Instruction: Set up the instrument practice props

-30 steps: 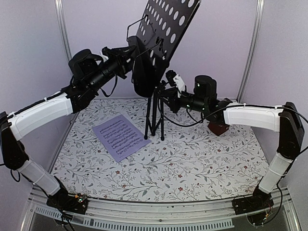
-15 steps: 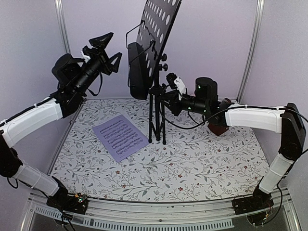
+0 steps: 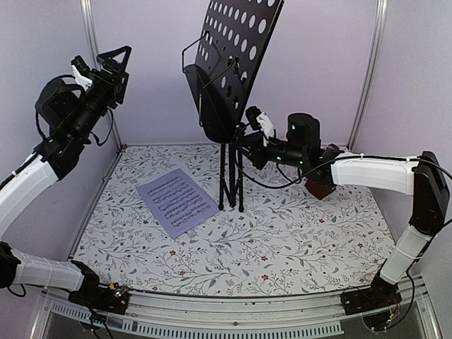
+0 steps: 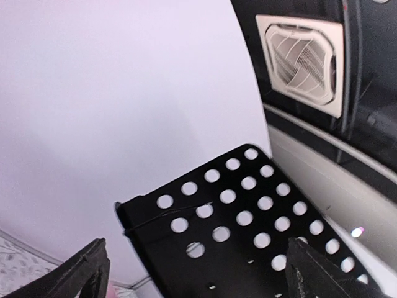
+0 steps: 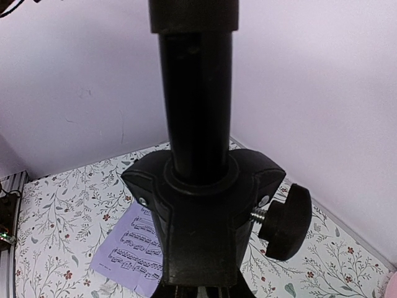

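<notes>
One music stand (image 3: pixel 227 176), long axis vertical, desk (image 3: pixel 212 106) tilted; left tool (image 3: pixel 104 69) spread open; right tool (image 3: pixel 244 134) against it, grip unclear.

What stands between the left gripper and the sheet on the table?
Nothing visible. The left gripper hangs open, high at the left. The sheet lies flat on the table, left of the stand, with only open space between them.

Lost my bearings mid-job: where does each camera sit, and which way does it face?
Top: above and behind, looking down at the table; left arm and right arm show.
Left wrist: raised high, facing the music stand; left pincer tips at the bottom corners.
Right wrist: close against the stand's post, sheet music beyond; right pincer tips at the bottom centre, part of the left arm's base at the left edge.
Shared: the stand in all; the sheet in top and right wrist.
</notes>
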